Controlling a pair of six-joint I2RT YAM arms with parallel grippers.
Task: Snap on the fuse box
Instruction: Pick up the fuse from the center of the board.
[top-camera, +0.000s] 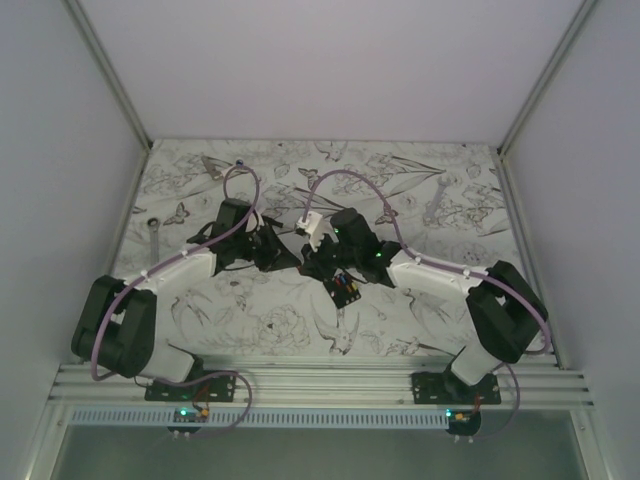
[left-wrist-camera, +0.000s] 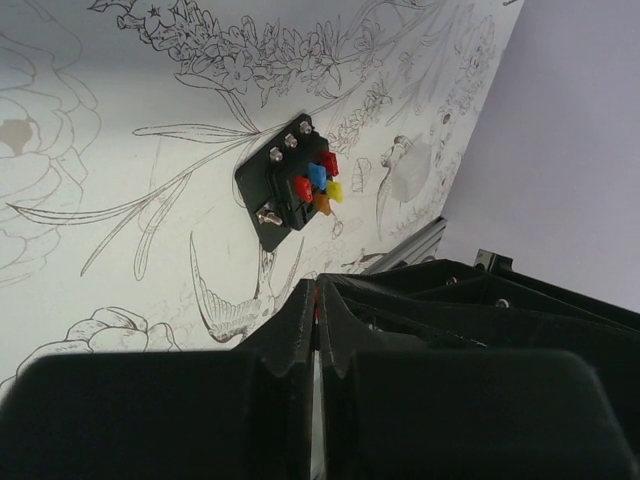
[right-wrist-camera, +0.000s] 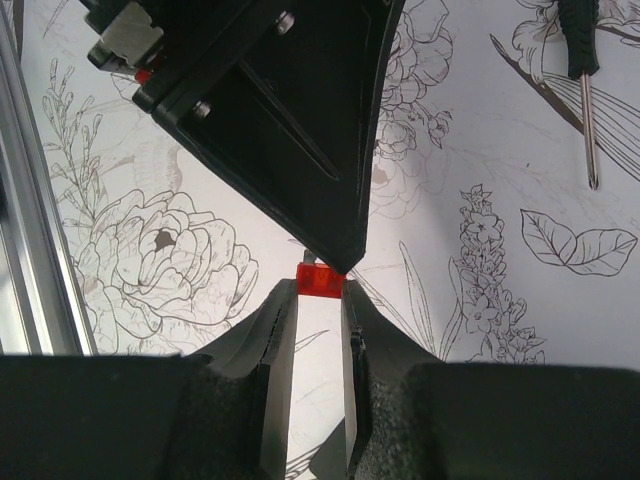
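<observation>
A black-handled screwdriver lies on the flower-printed desk, well to the left of the fuse box. Just beyond the box and a little to its left, the two pincers meet tip to tip. The left pincer has its fingers drawn in to a thin slit, with a sliver of red showing at the tips. Its point touches the top edge of a small red fuse. The right pincer grips that fuse between its fingertips. The fuse box itself lies flat on the desk, free of both pincers. Red, blue, yellow and orange fuses sit in its top face.
</observation>
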